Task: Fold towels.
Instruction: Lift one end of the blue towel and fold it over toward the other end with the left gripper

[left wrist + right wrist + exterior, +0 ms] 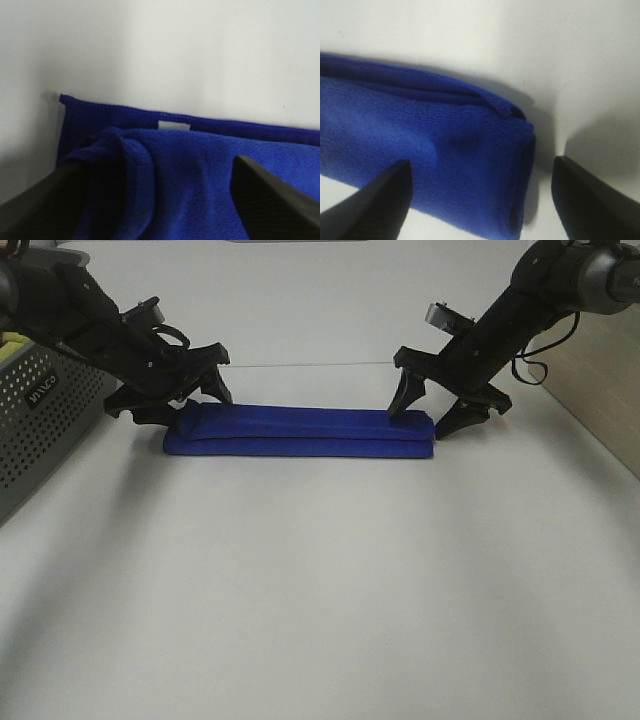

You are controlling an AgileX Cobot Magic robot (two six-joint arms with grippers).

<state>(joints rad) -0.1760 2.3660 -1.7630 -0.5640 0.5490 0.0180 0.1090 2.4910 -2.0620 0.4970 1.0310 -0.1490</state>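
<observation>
Exterior high view: you see a blue towel [300, 430] folded into a long, narrow band on a white table [320, 590]. Its long axis runs straight from one gripper to the other.

At the towel's near end, the left gripper [187, 405] is tipped down with its jaws spread wide and nothing between them. That end of the band lies directly under the gap. A grey perforated basket [40, 430] sits behind this arm, well away from the towel.

From the left wrist camera, the two dark fingers [270, 200] frame the rumpled upper layer of the towel [190, 165]. A small white label [174, 125] shows on the lower layer just beyond them.

At the opposite end, the right gripper [425, 418] is also wide open and empty, low over the band's last stretch. From the right wrist camera, one finger [375, 195] hangs over the cloth [420, 150], while the other sits just past the folded end, over bare table.

Each arm is nearest its own end, so a fold bringing end to end would likely have you close both grippers where they are. Whether any fingertip touches the cloth cannot be told.
</observation>
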